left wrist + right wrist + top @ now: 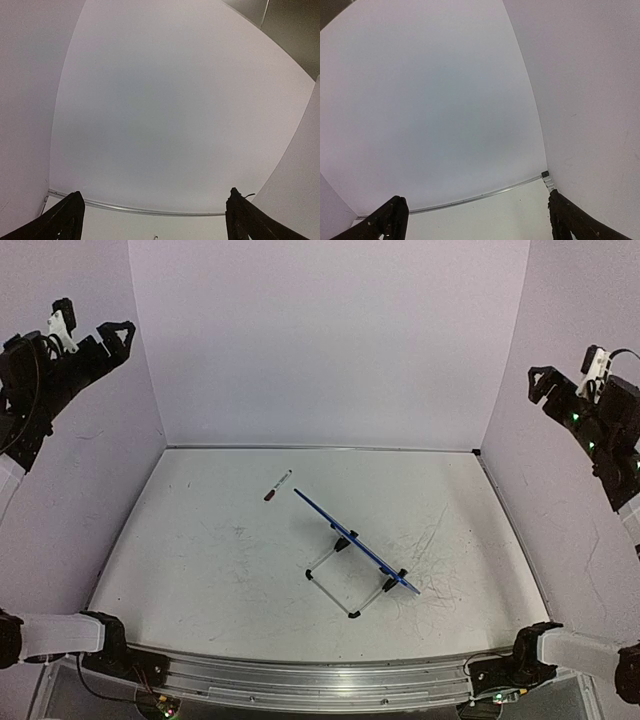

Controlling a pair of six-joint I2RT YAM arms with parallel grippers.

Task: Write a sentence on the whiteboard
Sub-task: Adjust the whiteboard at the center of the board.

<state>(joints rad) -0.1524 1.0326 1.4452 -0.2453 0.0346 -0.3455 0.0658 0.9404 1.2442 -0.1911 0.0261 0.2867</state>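
Cell walls: a pale back wall (330, 340) and two side walls close off the far, left and right sides. Both of my wrist cameras look at little else.

Table (180, 560): white top, scuffed. The grey scribble marks (432, 540) are densest right of centre. A metal rail (320, 682) runs along the near edge between my two bases.

Left arm (40, 370): held high against the left wall, well clear of the table. Left claw (155, 220): its two dark fingers (62, 222) sit at opposite lower corners of the wrist view, spread wide, with nothing between them.

Right arm (600, 425): held high by the right wall, also well clear of the table. Right claw (480, 220): fingers (570, 222) likewise far apart and empty.

Whiteboard (370, 552): stands on the table a little right of centre, at about mid-depth, running diagonally from far left to near right. The top camera catches only its dark-blue frame as a thin line. The writing face is not visible, so I cannot tell what is on it. A white wire stand (330, 585) props it from the near-left side, and two black clip feet (345, 538) sit along the frame.

Marker (278, 485): lies flat on the table just beyond the whiteboard's far-left end, apart from it, dark end pointing near-left. Both claws are well away from it
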